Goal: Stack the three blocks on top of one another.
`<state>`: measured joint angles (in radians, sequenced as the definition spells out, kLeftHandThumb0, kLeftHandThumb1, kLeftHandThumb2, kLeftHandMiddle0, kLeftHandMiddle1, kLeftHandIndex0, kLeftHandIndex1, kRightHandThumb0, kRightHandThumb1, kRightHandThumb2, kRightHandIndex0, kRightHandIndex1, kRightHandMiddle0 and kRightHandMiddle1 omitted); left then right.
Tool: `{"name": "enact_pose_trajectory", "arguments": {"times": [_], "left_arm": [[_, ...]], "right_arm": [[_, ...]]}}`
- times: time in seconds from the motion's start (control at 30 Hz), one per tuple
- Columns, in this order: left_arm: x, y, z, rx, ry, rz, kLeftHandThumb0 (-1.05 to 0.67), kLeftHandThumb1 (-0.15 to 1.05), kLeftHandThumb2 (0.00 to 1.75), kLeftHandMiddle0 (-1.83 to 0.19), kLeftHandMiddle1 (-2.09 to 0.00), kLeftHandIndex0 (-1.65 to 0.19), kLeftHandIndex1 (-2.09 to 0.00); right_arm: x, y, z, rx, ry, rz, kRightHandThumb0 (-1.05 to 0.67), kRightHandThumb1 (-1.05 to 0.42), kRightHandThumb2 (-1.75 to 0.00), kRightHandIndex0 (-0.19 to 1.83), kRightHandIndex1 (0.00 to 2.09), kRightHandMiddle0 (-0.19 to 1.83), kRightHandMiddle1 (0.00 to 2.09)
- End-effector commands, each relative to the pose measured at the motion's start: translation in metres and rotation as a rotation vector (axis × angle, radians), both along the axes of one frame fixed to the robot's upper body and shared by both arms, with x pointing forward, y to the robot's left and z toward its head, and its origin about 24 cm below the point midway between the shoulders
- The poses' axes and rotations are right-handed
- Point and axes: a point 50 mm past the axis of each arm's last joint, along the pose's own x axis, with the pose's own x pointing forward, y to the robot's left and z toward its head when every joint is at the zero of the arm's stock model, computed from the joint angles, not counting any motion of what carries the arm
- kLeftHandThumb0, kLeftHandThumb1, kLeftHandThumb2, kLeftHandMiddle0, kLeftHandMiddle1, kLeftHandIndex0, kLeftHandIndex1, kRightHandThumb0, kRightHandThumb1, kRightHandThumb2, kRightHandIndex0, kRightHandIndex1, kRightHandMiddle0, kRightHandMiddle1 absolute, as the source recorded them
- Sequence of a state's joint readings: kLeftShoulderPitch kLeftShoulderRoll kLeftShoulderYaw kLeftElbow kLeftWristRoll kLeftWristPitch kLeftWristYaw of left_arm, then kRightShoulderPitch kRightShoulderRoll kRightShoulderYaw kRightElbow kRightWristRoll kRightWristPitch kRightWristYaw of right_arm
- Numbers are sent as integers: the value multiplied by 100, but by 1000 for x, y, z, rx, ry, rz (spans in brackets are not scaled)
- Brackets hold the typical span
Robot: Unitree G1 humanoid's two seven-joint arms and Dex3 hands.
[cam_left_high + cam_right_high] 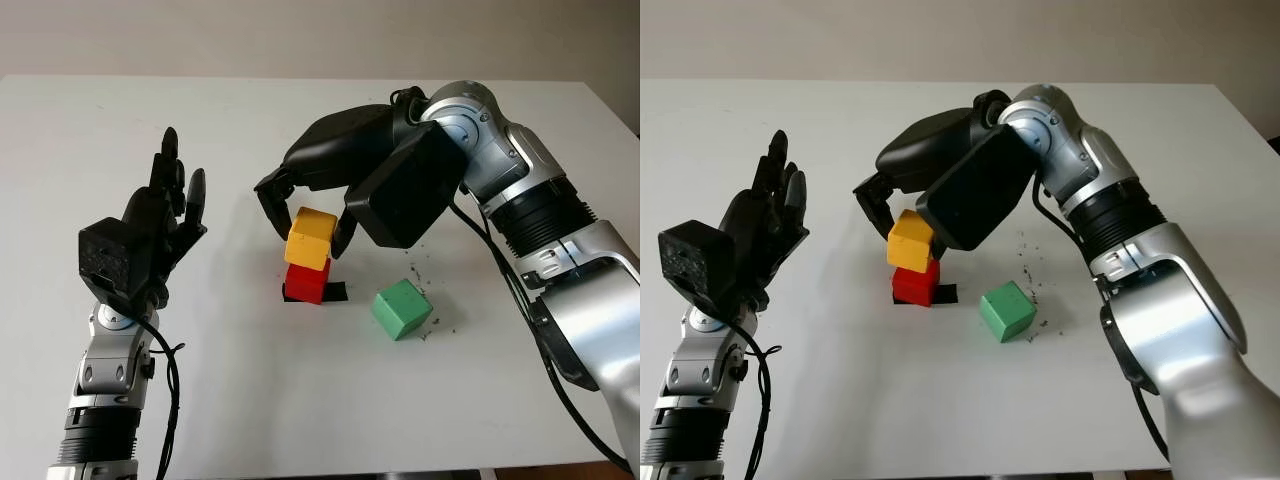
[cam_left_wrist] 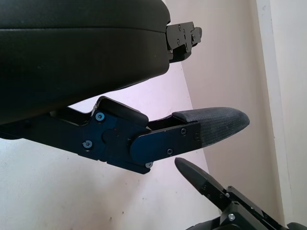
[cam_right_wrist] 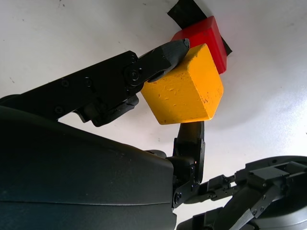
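- Presently the right hand [image 1: 305,215] is reaching in over the middle of the tabletop [image 1: 240,400], its fingers [image 3: 165,52] grasping the yellow block [image 1: 311,238] from opposite sides.
- The yellow block is over the red block [image 1: 307,281], skewed and a bit tilted rather than squared up; whether any or all of its weight is resting there I cannot tell.
- The red block is standing on a patch of black tape [image 1: 334,292].
- The green block [image 1: 401,309] is lying alone at about 4 o'clock from the red block, near but apart.
- The left hand [image 1: 160,225] is hovering raised at 9 o'clock from the red block, well apart, released and holding nothing.
- Risk, as I judge it: letting go while the yellow block is crooked could be tipping it off the red one; a finger dragging on the way out could be shoving both off the tape.
- Further risk: a skewed second tier is giving the green block a poor seat later.
- Surface: a plain white tabletop, smooth, with dark specks scattered around the green block [image 1: 430,265].
- Room: a pale beige wall [image 1: 300,35] is running behind the far edge.
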<state>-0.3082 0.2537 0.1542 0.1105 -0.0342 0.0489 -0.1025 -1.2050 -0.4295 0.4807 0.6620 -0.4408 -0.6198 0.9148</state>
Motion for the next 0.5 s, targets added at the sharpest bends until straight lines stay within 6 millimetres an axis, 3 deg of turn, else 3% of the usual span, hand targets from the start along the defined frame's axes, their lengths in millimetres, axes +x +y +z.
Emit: {"name": "enact_pose_trajectory", "arguments": {"times": [0.0, 0.47], "left_arm": [[-1, -2, 4, 4, -19, -1, -84, 105, 65, 15, -5, 17, -5], [-2, -2, 3, 7, -18, 1, -85, 105, 64, 14, -6, 16, -6]], "right_arm": [[0, 0, -3, -4, -2, 1, -44, -93, -5, 26, 5, 31, 166], [6, -5, -14, -24, 13, -18, -45, -93, -6, 28, 6, 33, 158]]}}
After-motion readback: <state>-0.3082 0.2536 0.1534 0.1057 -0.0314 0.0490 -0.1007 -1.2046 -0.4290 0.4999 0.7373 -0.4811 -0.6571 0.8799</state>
